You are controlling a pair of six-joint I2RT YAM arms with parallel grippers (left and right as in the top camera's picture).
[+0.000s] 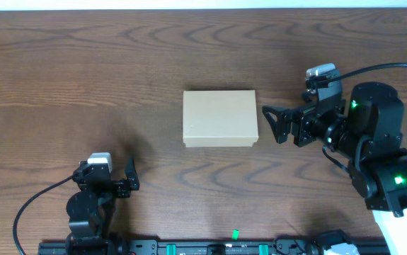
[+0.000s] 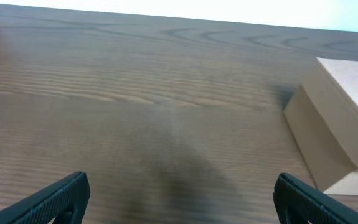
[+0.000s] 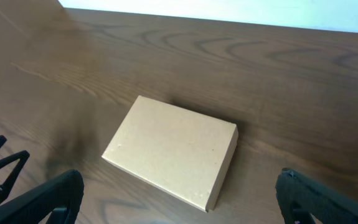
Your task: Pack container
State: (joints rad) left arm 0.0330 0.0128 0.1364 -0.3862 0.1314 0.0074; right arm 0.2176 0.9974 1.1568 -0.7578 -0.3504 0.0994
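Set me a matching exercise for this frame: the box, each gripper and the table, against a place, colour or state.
1. box
2. left gripper
3. right gripper
4. table

A. open, just right of the box, pointing at it
B. dark brown wood grain
C. tan, lid shut, mid-table
D. open, over bare wood, left of the box and nearer the arms' side

Pairs: 1-C, 2-D, 3-A, 4-B

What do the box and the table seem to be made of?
The box: probably plain tan cardboard, matte, with sharp folded edges. The table: dark brown wood or wood-look laminate, judging by the wavy grain; smooth, slight sheen.
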